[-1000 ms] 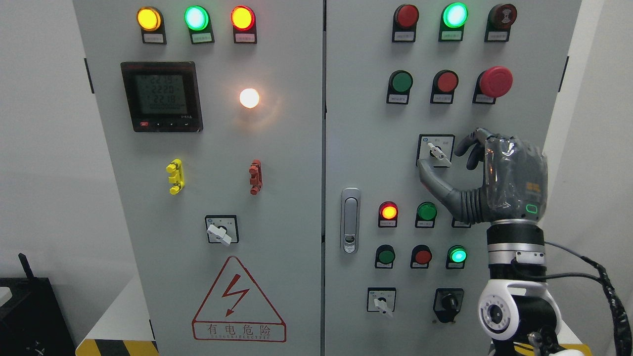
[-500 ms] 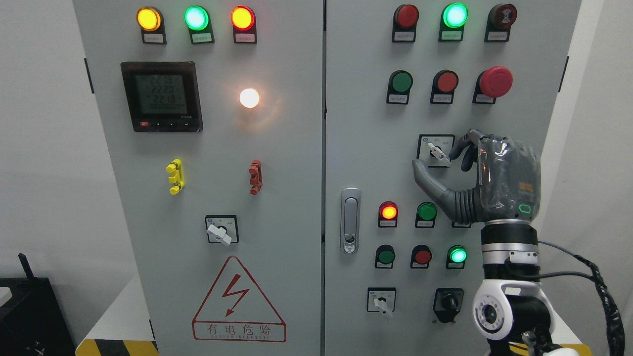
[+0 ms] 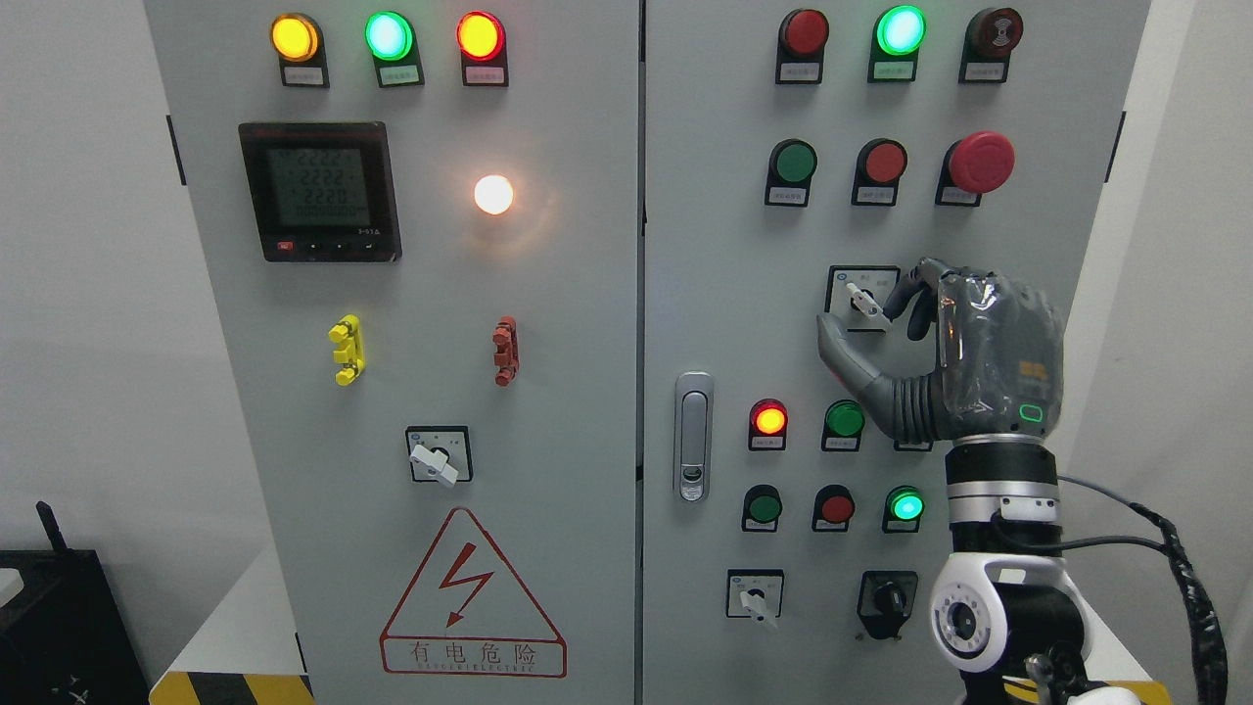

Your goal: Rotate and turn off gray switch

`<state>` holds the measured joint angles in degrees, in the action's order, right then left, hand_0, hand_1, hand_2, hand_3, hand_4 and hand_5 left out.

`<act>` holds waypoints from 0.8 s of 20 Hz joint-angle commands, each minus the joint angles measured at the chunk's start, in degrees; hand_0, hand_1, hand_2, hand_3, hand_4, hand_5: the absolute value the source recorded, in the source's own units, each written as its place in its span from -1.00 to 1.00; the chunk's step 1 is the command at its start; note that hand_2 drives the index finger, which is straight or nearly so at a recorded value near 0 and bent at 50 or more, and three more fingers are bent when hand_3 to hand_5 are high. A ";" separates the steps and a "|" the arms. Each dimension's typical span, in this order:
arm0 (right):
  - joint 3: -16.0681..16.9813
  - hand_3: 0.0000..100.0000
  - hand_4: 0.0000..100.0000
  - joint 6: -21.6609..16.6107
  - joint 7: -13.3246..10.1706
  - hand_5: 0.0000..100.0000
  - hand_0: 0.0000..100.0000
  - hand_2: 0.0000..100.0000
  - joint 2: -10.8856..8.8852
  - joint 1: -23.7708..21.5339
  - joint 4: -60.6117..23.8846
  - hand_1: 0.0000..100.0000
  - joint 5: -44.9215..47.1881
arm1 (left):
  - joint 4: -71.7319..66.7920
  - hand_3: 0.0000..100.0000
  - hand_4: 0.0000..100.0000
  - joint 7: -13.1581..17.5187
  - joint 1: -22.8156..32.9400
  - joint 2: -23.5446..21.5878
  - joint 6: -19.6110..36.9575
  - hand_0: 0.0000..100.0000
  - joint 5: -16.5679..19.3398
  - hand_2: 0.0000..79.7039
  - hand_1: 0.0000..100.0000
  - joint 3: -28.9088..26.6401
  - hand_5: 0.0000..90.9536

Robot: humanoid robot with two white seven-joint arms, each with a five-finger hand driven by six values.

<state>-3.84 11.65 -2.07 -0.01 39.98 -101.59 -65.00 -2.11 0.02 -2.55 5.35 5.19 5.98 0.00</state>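
A grey cabinet (image 3: 548,411) with two doors fills the view, its left door carrying a dark digital meter (image 3: 319,191), a glowing white lamp (image 3: 493,194) and a red lightning warning triangle (image 3: 474,594). Yellow (image 3: 347,350) and red (image 3: 505,351) clips sit between them. The right door has a silver door handle (image 3: 693,436) and a big red mushroom button (image 3: 981,162).

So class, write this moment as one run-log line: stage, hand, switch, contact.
stage: closing on target | right hand: open, thumb below, fingers beside knob | gray switch: lever tilted, unturned | contact: cannot tell | left hand: not in view
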 commanded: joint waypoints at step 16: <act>0.24 0.79 0.60 0.12 -0.13 0.89 -0.61 0.34 -1.66 0.81 2.28 -0.30 -0.13 | 0.00 -1.00 -1.00 -0.02 0.00 0.01 0.00 -0.76 0.00 -1.00 -0.22 -1.85 -1.00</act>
<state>-3.86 11.78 -2.35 0.00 40.60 -100.35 -65.13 -2.11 0.02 -2.55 5.36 5.18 5.98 0.00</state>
